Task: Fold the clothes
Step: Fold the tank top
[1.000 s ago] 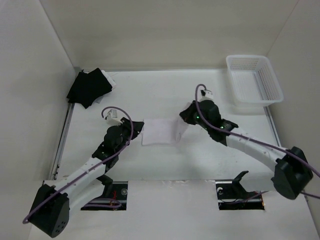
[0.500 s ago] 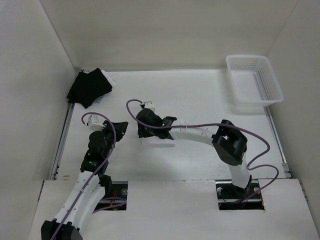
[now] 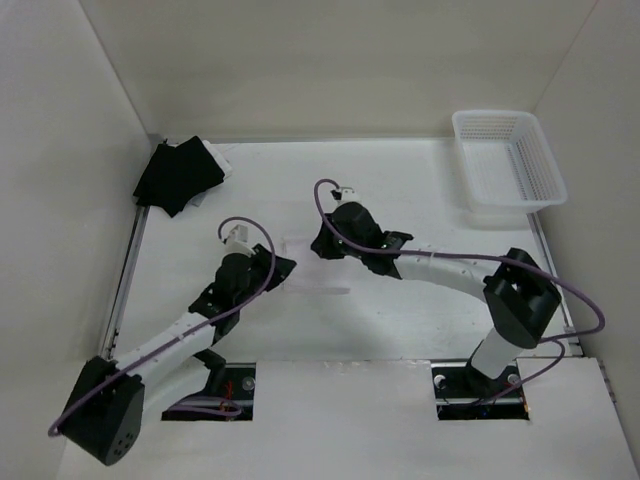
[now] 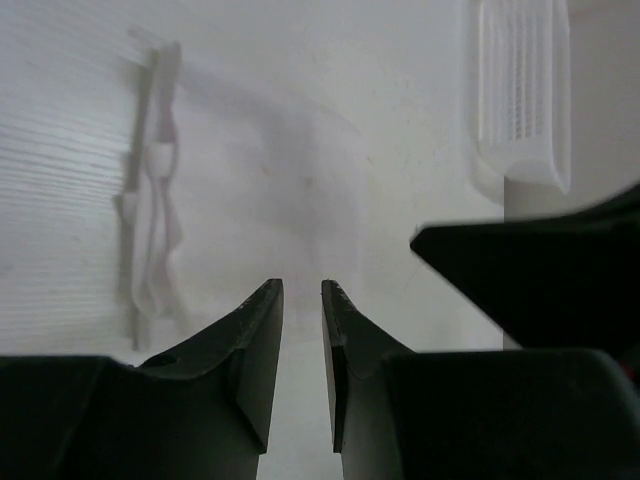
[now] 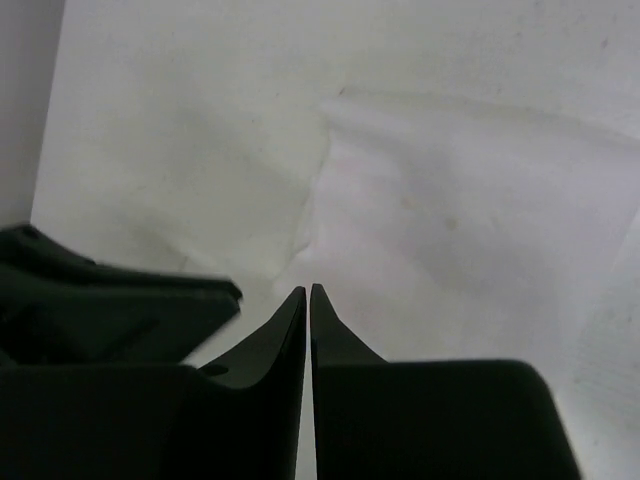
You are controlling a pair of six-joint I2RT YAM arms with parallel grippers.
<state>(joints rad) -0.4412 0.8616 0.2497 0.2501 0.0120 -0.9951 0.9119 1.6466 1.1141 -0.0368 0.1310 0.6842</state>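
Fig. Top view w/ both wrist views. The clothes (image 3: 322, 281), one thin white garment, lie flat in a compact patch mid-table (image 3: 400, 325). They sit between the two grippers, well apart from the white basket (image 3: 505, 208) at far right and the black cloth pile (image 3: 178, 175) at far left. Handling, as judged: very light and limp w/ no stiffness of its own, so it should sag from any pinch and drag in wrinkles rather than move as a sheet. It looks neither fragile nor slippery on the matte top (white on white makes its edges hard to read from above). The best hold is prob. an outer edge or corner, layers pinched together, one gripper per side so the fold comes out square. Left gripper (image 3: 280, 268): arm stretched fwd and inward from its base, fingers low at the garment's left edge. Its jaws are a narrow slot apart w/ bare table showing through and nothing caught. Right gripper (image 5: 308, 290): arm bent hard at the elbow and reaching across to the left, head tipped down at the garment's far edge. Its jaws are all but closed w/ tips at the fabric's border; whether a fold is pinched cannot be told.
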